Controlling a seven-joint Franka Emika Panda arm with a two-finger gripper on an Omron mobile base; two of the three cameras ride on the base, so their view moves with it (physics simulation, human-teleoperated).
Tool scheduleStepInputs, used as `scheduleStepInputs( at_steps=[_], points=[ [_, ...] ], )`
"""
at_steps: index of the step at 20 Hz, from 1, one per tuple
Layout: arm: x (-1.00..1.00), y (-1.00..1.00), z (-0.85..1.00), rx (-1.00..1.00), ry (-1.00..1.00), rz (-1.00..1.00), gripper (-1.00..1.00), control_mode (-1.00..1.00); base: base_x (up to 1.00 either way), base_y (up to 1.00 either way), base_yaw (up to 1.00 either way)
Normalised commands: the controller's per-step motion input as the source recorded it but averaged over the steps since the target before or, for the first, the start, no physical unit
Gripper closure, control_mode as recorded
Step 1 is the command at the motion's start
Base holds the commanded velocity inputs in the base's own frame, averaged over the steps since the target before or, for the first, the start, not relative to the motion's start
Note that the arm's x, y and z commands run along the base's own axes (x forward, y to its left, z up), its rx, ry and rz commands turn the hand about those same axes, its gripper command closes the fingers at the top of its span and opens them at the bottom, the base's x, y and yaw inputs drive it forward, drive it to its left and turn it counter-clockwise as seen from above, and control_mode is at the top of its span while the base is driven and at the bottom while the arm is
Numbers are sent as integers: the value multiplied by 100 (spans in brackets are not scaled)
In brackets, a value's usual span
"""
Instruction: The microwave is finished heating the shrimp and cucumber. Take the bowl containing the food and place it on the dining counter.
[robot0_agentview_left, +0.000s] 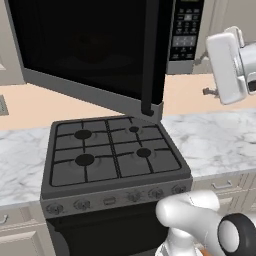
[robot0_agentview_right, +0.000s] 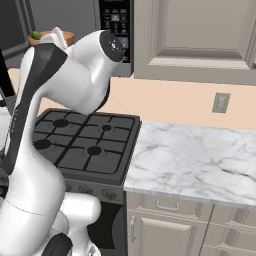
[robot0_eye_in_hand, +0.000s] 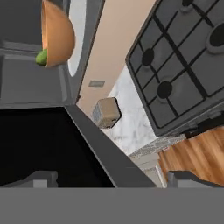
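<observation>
Close under the left base view's lens sits my white elbow; past it the stove (robot0_agentview_left: 116, 154) with four burners is set into the marble worktop (robot0_agentview_left: 220, 140). Above hangs the microwave door (robot0_agentview_left: 90, 50), swung open toward the camera, with the keypad (robot0_agentview_left: 185, 30) to its right.

From the right base view, my arm crosses the frame and reaches up toward the open microwave (robot0_agentview_right: 75, 25). Behind my wrist the bowl (robot0_agentview_right: 55, 36) shows as an orange rim inside the cavity, with the cucumber (robot0_agentview_right: 36, 35) poking above it.

Along my hand, the view is rolled. My gripper (robot0_eye_in_hand: 111, 177) stands spread wide, grasping nothing, its two tips (robot0_eye_in_hand: 39, 178) at the bottom edge. The bowl sits on the white turntable (robot0_eye_in_hand: 78, 26) inside, well apart from my fingers. A small tan box on the worktop may be a toaster (robot0_eye_in_hand: 106, 112).
</observation>
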Motion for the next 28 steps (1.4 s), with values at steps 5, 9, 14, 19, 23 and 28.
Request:
scheduleStepInputs(
  at_steps=[5, 9, 14, 19, 23, 28],
  points=[
    [25, 100, -25, 8, 22, 47, -100, -100, 0, 0, 0],
    [0, 100, -31, 1, 11, 41, -100, -100, 0, 0, 0],
    [-20, 100, -20, 0, 2, 37, -100, -100, 0, 0, 0],
    [-16, 100, -1, 0, -3, 20, -100, -100, 0, 0, 0],
    [8, 100, 0, 4, -8, 0, -100, -100, 0, 0, 0],
    [66, 100, 0, 2, -9, -31, -100, -100, 0, 0, 0]
  ],
)
